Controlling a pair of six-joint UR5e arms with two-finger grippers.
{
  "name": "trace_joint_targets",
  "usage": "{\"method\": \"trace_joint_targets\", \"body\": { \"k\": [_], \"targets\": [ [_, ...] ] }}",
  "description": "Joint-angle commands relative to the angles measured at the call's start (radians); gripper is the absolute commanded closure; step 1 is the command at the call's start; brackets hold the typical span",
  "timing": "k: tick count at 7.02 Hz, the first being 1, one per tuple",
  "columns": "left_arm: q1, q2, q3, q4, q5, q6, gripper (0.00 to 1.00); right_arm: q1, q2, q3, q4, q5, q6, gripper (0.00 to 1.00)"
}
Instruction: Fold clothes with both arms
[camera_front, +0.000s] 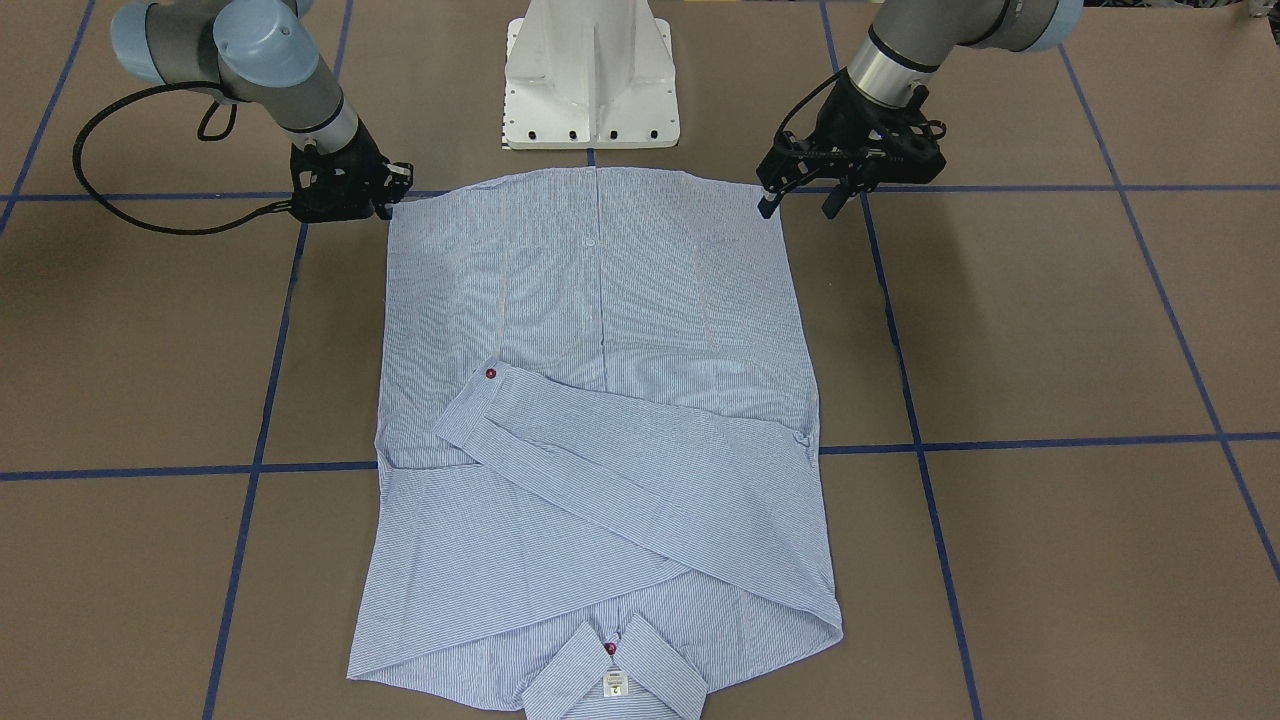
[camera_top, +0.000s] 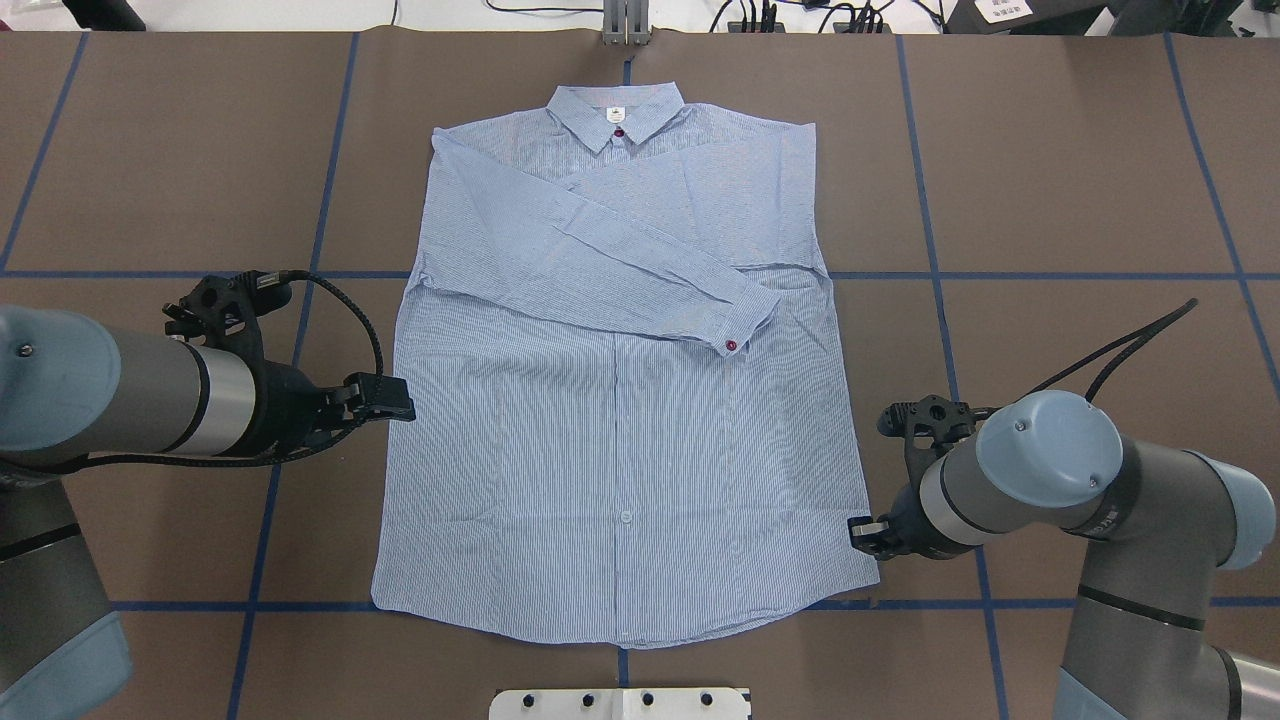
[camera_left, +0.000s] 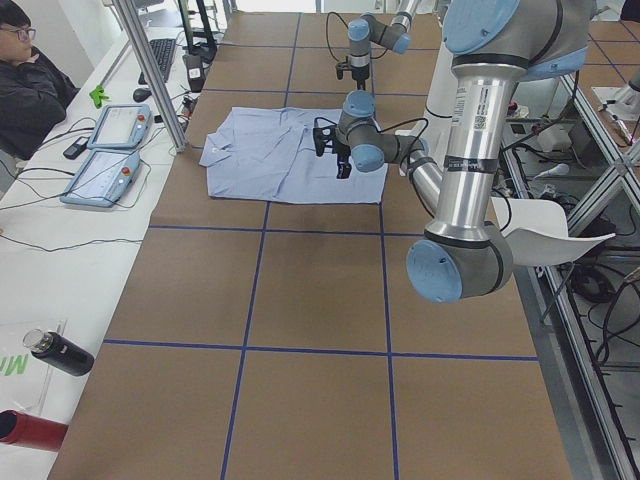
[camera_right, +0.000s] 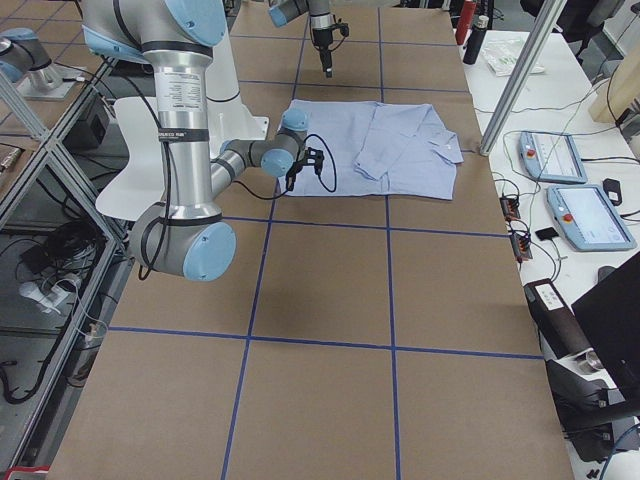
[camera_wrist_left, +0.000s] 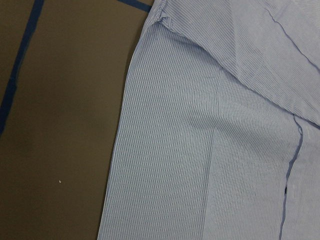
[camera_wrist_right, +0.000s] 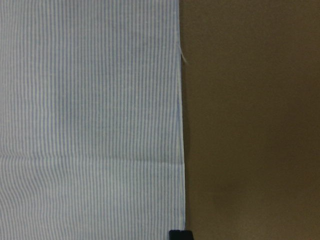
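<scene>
You can see the striped blue-and-white shirt (camera_front: 600, 300) lying flat in the middle of the brown counter (camera_front: 1050, 350), front side up. Its collar (camera_front: 650, 665) points away from the robot's white base (camera_front: 590, 70), and its bottom edge is close to that base. A long sleeve (camera_front: 620, 450) lies folded across the chest, and the cuff has 1 red button (camera_front: 490, 373) on it. The left hand (camera_front: 798, 205) is raised above 1 side edge of the shirt. Its 2 fingers are spread apart and it is holding nothing. The right hand (camera_front: 392, 188) is at 1 bottom corner, right at the cloth's edge. In the right wrist view, a small black tip (camera_wrist_right: 180, 235) shows at the shirt's side edge. The right hand is pinched, with its fingers together.
</scene>
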Motion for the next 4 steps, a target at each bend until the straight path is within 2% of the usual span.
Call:
{"method": "trace_joint_targets", "body": {
  "k": [1, 2, 4],
  "targets": [
    [0.000, -0.001, 0.001, 0.001, 0.006, 0.002, 0.00, -0.015, 0.024, -0.030, 0.002, 0.007, 0.001, 0.45],
    [0.000, -0.001, 0.001, 0.001, 0.006, 0.003, 0.00, -0.015, 0.024, -0.021, 0.002, 0.013, 0.002, 0.41],
    [0.000, -0.001, 0.003, 0.001, 0.006, 0.005, 0.00, -0.012, 0.024, -0.018, 0.001, 0.027, 0.002, 0.42]
  ]
}}
